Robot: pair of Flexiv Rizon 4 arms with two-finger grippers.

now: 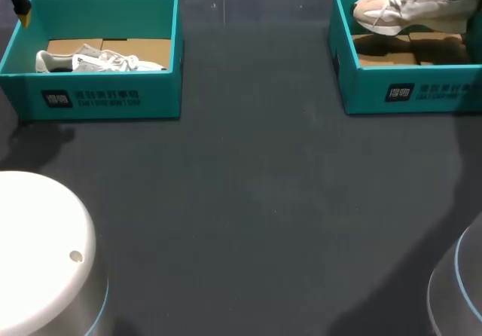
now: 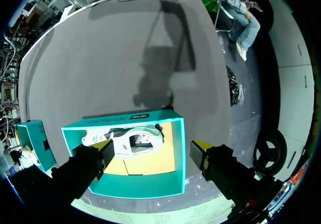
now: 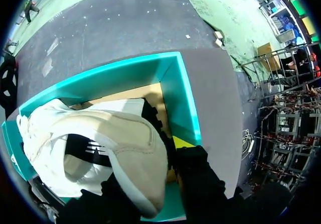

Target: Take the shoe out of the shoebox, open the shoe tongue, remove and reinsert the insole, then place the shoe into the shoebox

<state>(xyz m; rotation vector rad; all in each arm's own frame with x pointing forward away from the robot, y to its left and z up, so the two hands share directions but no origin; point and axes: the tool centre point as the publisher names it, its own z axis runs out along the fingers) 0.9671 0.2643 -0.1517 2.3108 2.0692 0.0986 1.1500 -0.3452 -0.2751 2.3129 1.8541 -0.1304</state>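
In the head view, looks down from above and behind on the dark table [image 1: 248,200], far enough back to take in the left shoebox [image 1: 105,99] and the right shoebox [image 1: 422,91] together. In the left wrist view, hangs high over the left shoebox, facing straight down past the left gripper [image 2: 153,148]; shares that box and the table with the head view. In the right wrist view, sits very close over the shoe [image 3: 125,133], seemingly facing down into the right shoebox; shares both with the head view.
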